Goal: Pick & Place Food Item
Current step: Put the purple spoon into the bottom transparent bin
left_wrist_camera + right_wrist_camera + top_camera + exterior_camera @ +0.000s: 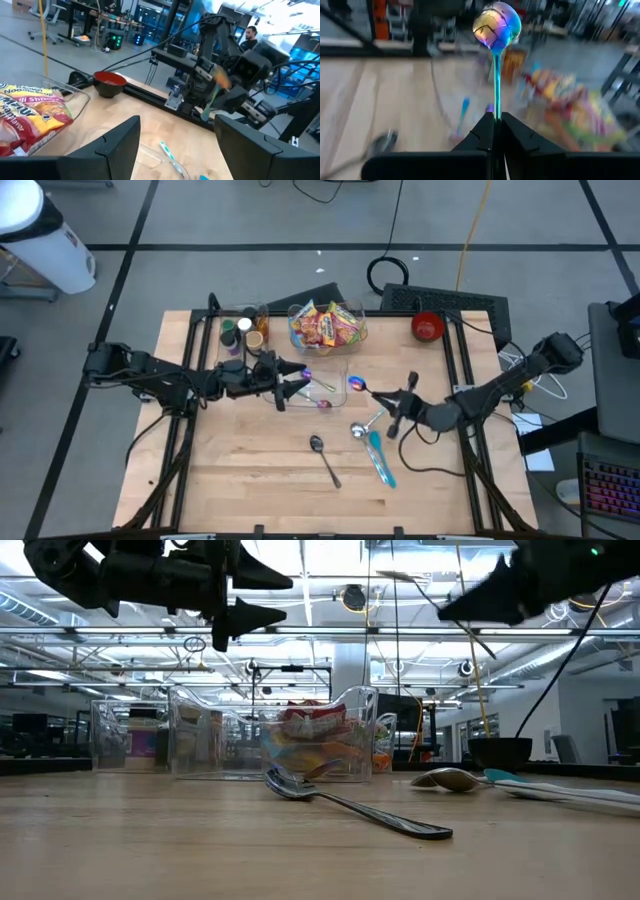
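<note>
My right gripper (pixel 392 398) is shut on an iridescent spoon (pixel 360 388) and holds it above the table's middle right. The spoon's bowl (pixel 497 22) points toward a small clear container (pixel 338 380). My left gripper (pixel 296 383) is open and empty, in the air at the container's left edge. Its fingers (pixel 115 145) face my right arm (pixel 235 75). A clear bin of snack packets (pixel 327 326) stands on the table at the far middle. It also shows in the low view (pixel 315 745). My right gripper pinches the spoon's thin handle (pixel 497 107) between its two shut fingers. The fingers lie along the handle, and the handle's end is hidden between them. They come roughly level from the table's right. The spoon is lifted clear of the table and sticks out ahead of the fingers, bowl foremost.
A silver spoon (pixel 325 458), a second silver spoon (pixel 360 428) and a teal-handled spoon (pixel 381 456) lie on the near middle of the table. A red bowl (pixel 428 327) sits at the far right and jars (pixel 246 330) at the far left. A person (pixel 250 35) stands beyond the table.
</note>
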